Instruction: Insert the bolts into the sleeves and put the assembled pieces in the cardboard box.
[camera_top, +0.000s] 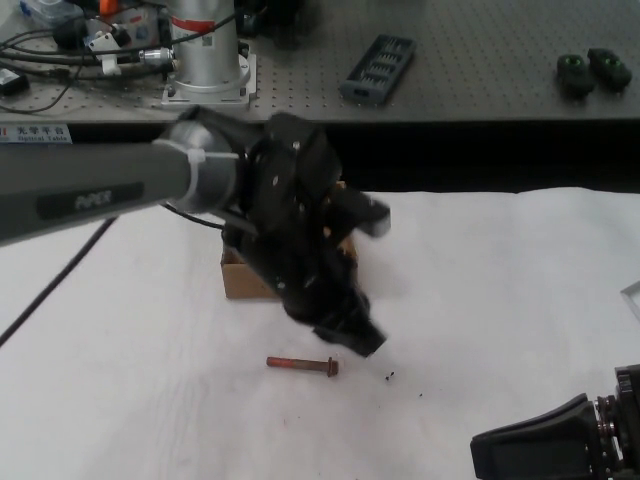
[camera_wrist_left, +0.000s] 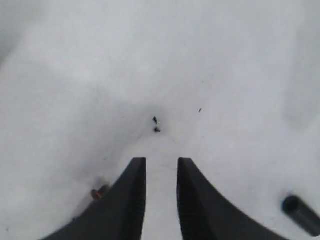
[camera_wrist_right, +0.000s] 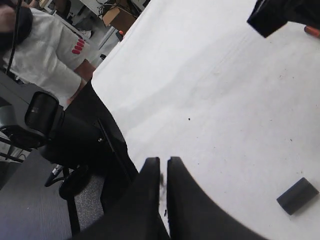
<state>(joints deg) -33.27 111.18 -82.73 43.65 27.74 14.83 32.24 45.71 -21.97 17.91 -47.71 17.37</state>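
Two tools are seen over the worktop (camera_top: 520, 290), which is covered by a white cloth (camera_top: 140, 410). The left tool (camera_wrist_left: 161, 163) stands partly open. Its dark fingers (camera_wrist_left: 132, 195) are parted by a moderate gap through which only cloth is seen, and nothing is gripped. Its tips do not touch the cloth. It is poised just above the bolt (camera_top: 303, 365), with its tips beside the bolt's head end.

The right tool (camera_wrist_right: 162, 161) is almost closed, with only a thin slit left at its tip, and nothing is held in it. In the high view it is seen well apart from the bolt, toward the near right of it.

The bolt is laid flat on the cloth. It is reddish-brown, with a flanged head at the end nearer the left tool and its shank pointing away to the left.

One black sleeve (camera_wrist_left: 300, 212) is found lying on the cloth, on the side of the left tool opposite the bolt. The cardboard box (camera_top: 243, 277) is set just beyond the bolt and is partly hidden behind the left arm (camera_top: 120, 190), so its contents cannot be told. A few black specks (camera_top: 388, 377) are scattered just right of the bolt's head.
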